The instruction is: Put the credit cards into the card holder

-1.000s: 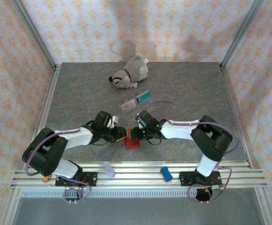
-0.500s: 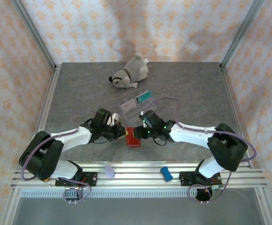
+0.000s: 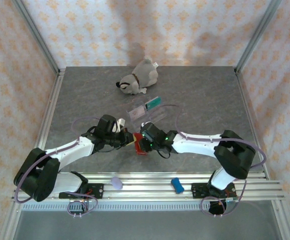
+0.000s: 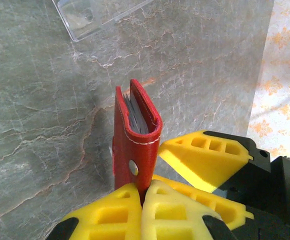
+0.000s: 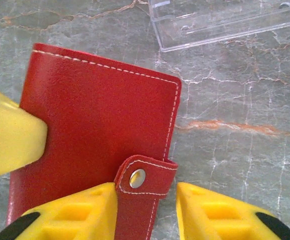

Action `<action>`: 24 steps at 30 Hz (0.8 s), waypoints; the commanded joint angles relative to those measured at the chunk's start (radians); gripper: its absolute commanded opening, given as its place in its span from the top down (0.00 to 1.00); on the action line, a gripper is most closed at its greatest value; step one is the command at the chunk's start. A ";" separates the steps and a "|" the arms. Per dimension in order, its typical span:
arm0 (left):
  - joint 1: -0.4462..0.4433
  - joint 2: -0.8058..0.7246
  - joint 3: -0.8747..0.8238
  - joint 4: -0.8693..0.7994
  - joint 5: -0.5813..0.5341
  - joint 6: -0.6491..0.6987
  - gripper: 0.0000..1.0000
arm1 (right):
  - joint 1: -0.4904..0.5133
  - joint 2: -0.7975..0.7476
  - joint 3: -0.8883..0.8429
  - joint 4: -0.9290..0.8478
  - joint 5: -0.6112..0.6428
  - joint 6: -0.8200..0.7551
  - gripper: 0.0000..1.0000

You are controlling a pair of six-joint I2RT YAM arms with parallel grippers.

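The red card holder is held on edge above the table, folded, with pale card edges showing inside it. My left gripper is shut on its lower end, just under the silver snap. My right gripper is open and straddles the snap tab: one finger touches the tab, the other stands apart. From above, the left gripper and the right gripper meet at the holder. A teal credit card lies flat further back.
A clear plastic case lies just behind the holder, also seen as the case in the right wrist view. A plush dog lies at the back. A lavender piece and a blue piece rest on the front rail.
My left gripper has closed on the card holder. The right gripper has slid left up to the holder, and its jaws widened, then narrowed round the tab.
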 commanded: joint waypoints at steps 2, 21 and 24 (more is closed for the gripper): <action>-0.010 -0.004 0.031 -0.002 0.025 -0.028 1.00 | 0.002 0.022 0.042 -0.033 0.089 0.016 0.70; -0.011 0.082 0.043 -0.163 -0.129 0.157 1.00 | -0.021 -0.065 -0.049 -0.091 0.226 0.111 1.00; -0.011 0.126 0.064 -0.169 -0.109 0.176 1.00 | -0.062 -0.105 -0.105 -0.049 0.169 0.128 1.00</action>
